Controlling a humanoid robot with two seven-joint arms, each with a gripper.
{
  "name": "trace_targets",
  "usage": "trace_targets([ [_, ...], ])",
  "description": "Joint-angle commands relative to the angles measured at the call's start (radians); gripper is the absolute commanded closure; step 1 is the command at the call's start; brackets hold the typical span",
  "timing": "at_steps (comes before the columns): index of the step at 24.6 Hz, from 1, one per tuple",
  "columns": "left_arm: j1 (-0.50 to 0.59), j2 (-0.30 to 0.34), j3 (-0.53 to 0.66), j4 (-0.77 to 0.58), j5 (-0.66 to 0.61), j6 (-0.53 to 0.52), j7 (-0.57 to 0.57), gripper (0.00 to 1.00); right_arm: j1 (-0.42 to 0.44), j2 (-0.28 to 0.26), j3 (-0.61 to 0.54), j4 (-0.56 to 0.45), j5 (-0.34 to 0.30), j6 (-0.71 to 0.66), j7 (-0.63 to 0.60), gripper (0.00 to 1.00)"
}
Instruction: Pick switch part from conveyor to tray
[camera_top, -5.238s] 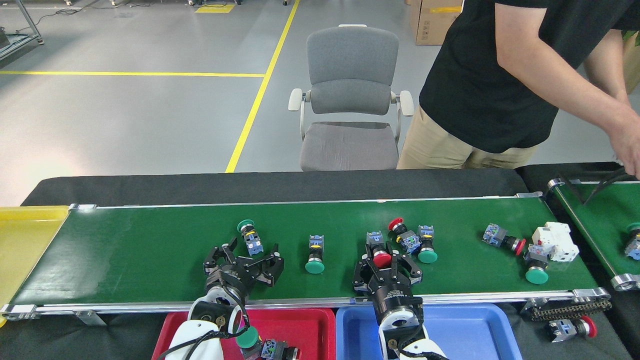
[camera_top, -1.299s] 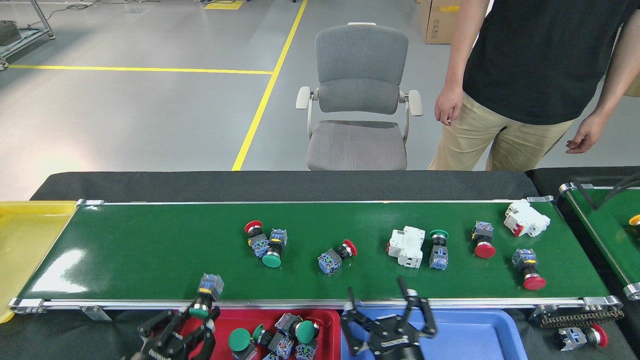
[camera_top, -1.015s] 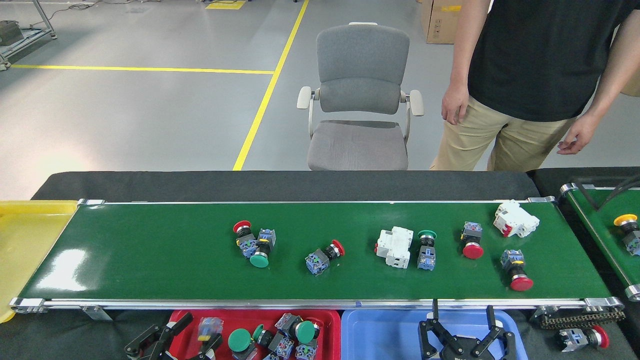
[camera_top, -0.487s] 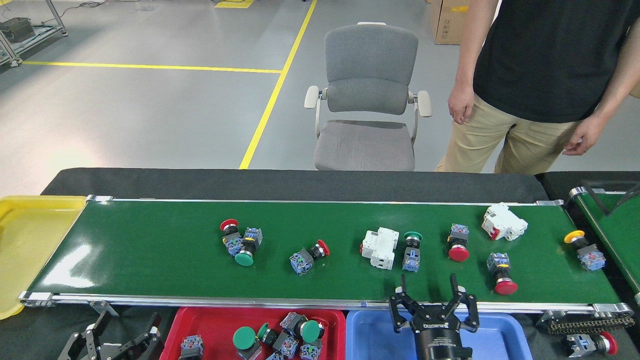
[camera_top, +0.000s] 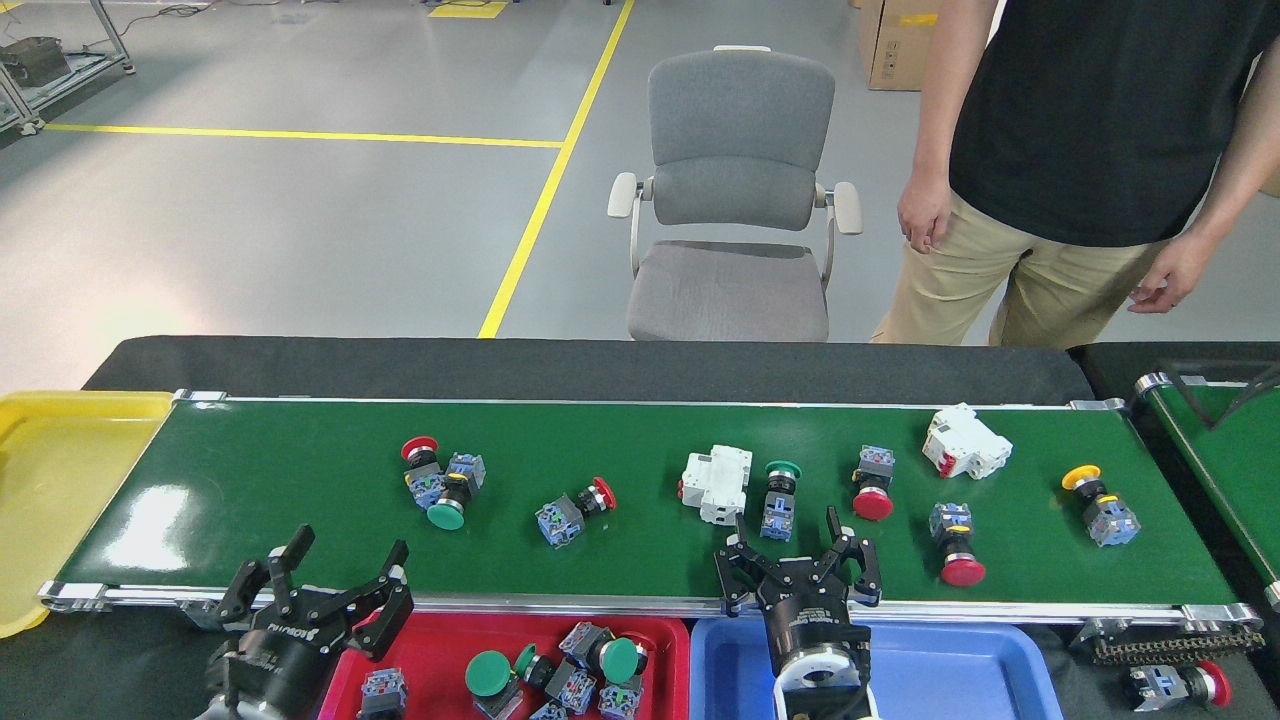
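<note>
From my head, the conveyor (camera_top: 300, 490) runs across in front of me, carrying scattered switch parts; a green-capped switch part (camera_top: 779, 490) lies just beyond my right gripper (camera_top: 797, 545), beside a white breaker (camera_top: 716, 483); my right fingers (camera_top: 842, 538) are spread and grasp nothing, hanging over the belt's near edge; my left gripper (camera_top: 340, 565) sits at the near rail, above the left end of the red tray (camera_top: 445, 640), its fingers (camera_top: 290, 555) released and empty; the tray holds several switch parts (camera_top: 590, 665), green caps among them; a blue tray (camera_top: 950, 670) lies just beside it on the right; a yellow bin (camera_top: 60, 480) sits at the belt's left end; a person (camera_top: 1080, 150) stands beyond the surface near a grey chair (camera_top: 735, 190).
</note>
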Motion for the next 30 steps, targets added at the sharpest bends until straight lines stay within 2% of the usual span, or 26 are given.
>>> trace_targets([
  [1, -0.040, 0.011, -0.001, 0.043, -0.003, 0.002, 0.002, 0.00, -0.060, 0.017, 0.000, 0.049, -0.022, -0.001, -0.003, 0.02],
  [2, -0.057, 0.011, -0.001, 0.070, -0.003, 0.004, 0.002, 0.00, -0.082, 0.021, 0.000, 0.077, -0.026, 0.000, -0.005, 0.10],
  [3, -0.070, 0.011, -0.001, 0.098, -0.005, 0.004, 0.002, 0.00, -0.097, 0.021, 0.003, 0.095, -0.028, -0.003, -0.006, 0.31],
  [5, -0.106, 0.011, -0.001, 0.144, -0.005, 0.005, 0.002, 0.00, -0.108, 0.012, 0.027, 0.104, -0.023, -0.004, -0.003, 0.80],
  [7, -0.123, 0.013, -0.001, 0.169, -0.005, 0.007, 0.002, 0.00, -0.108, 0.001, 0.061, 0.101, -0.026, -0.007, -0.003, 0.94],
  [12, -0.138, 0.014, 0.004, 0.210, -0.005, 0.011, 0.002, 0.00, -0.099, -0.003, 0.105, 0.064, -0.025, -0.016, -0.008, 0.98],
  [15, -0.155, 0.014, 0.005, 0.232, -0.005, 0.019, 0.002, 0.00, -0.050, -0.014, 0.170, -0.043, -0.023, -0.036, -0.010, 0.98],
  [18, -0.202, 0.030, 0.004, 0.305, -0.005, 0.077, 0.002, 0.00, 0.004, -0.052, 0.294, -0.190, -0.019, -0.070, -0.010, 0.98],
  [19, -0.222, 0.039, 0.002, 0.337, -0.005, 0.096, 0.002, 0.00, 0.015, -0.060, 0.351, -0.229, -0.017, -0.073, -0.010, 0.97],
  [20, -0.242, 0.045, 0.002, 0.370, -0.005, 0.109, 0.002, 0.00, 0.019, -0.063, 0.409, -0.261, -0.017, -0.075, -0.010, 0.85],
  [21, -0.256, 0.050, 0.002, 0.393, -0.005, 0.119, 0.003, 0.00, 0.019, -0.063, 0.451, -0.275, -0.017, -0.075, -0.010, 0.60],
  [22, -0.274, 0.059, 0.002, 0.420, -0.005, 0.132, 0.005, 0.00, 0.018, -0.057, 0.498, -0.276, -0.016, -0.069, -0.013, 0.02],
  [25, -0.328, 0.079, 0.001, 0.500, -0.005, 0.178, 0.011, 0.00, 0.018, -0.046, 0.560, -0.276, -0.016, -0.073, -0.033, 0.00],
  [30, -0.363, 0.094, 0.002, 0.581, -0.005, 0.231, 0.015, 0.00, 0.015, -0.051, 0.549, -0.293, -0.016, -0.064, -0.037, 0.00],
])
